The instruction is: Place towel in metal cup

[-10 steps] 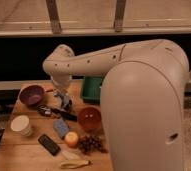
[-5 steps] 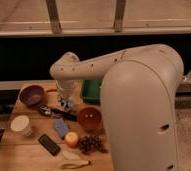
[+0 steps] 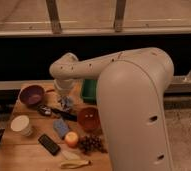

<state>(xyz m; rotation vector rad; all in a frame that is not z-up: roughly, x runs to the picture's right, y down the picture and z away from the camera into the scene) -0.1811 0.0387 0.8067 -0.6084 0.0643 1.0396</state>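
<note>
Gripper (image 3: 65,103) above table, on pale towel (image 3: 66,104)

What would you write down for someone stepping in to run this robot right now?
Gripper: hangs low over the back of the wooden table, between the purple bowl and the orange bowl, with the small pale bluish cloth towel at its tip.
Metal cup: I cannot pick it out in this view; dark clutter lies just below the gripper.
Done: the gripper is at the towel.
Left: find the cup, put the towel in it, let go.
</note>
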